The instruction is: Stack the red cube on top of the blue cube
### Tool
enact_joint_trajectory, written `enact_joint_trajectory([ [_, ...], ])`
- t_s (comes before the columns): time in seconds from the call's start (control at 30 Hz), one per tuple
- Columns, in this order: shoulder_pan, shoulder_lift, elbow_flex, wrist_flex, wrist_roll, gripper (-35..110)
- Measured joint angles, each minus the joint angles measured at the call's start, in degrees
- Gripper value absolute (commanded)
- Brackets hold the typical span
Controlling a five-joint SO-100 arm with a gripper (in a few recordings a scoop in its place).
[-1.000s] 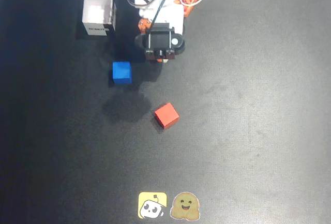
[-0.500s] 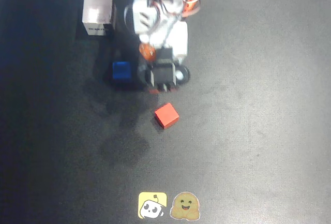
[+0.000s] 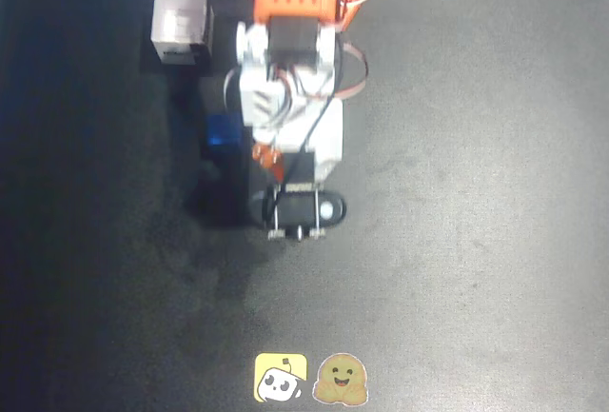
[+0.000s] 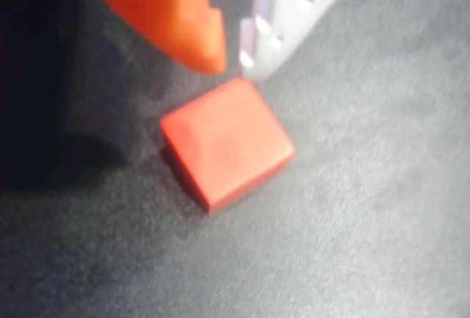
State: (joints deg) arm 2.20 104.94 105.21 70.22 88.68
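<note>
The red cube (image 4: 228, 142) lies flat on the black mat, filling the middle of the wrist view. My gripper (image 4: 233, 62) hangs just above the cube's far corner. Its orange finger (image 4: 183, 17) and white finger (image 4: 283, 17) stand a narrow gap apart with nothing between them. Seen from overhead, the arm's wrist (image 3: 297, 210) covers the spot where the red cube lies. The blue cube (image 3: 225, 132) sits in shadow beside the arm, partly hidden by it.
A white open box (image 3: 181, 24) stands at the back left. Two stickers, a yellow one (image 3: 281, 377) and a brown one (image 3: 341, 379), lie at the mat's front edge. Bare mat stretches to the right and front.
The arm has reached forward from its folded pose at the back, past the blue cube, until the wrist stands over the red cube and hides it from above.
</note>
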Motion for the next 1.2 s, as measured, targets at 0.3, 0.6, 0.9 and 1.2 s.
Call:
enact_joint_trajectory([
  [0.3, 0.2, -1.7, -1.1, -4.1, -18.8, 0],
  [0.6, 0.1, -4.0, -2.0, -4.4, -30.2, 0],
  [0.9, 0.1, -5.9, -2.0, -5.4, -30.8, 0],
  [1.2, 0.1, -10.5, -0.4, -9.5, -30.9, 0],
])
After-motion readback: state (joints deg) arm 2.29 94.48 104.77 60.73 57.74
